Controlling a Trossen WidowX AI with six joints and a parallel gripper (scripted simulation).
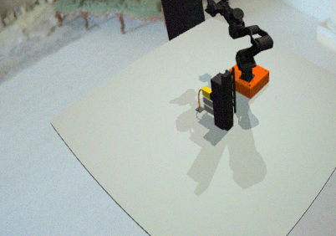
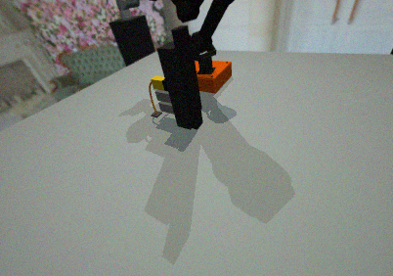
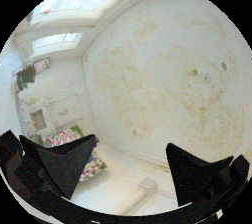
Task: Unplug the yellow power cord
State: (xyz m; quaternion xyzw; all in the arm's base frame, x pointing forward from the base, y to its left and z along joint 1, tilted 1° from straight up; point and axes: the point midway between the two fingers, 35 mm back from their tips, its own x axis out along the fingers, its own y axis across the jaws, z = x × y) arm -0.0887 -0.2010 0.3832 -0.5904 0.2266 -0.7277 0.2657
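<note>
My gripper (image 3: 132,143) stands spread wide with nothing between its dark wedge-shaped fingers, raised high and aimed away from the work (the wrist view shows only the room around, mostly pale wall and ceiling). Below on the matte off-white table (image 1: 125,155), the tall black block-shaped power strip (image 1: 222,100) stands upright, and the boxy yellow plug (image 1: 206,90) sits against its side above grey plugs, its thin orange-yellow cord (image 1: 199,100) curving down to the tabletop. Behind the strip sits my orange square base (image 1: 256,79).

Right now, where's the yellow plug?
Top view: yellow plug sits at the upper left of the tall black power strip, beside the orange base; the end effector is raised well away.
</note>
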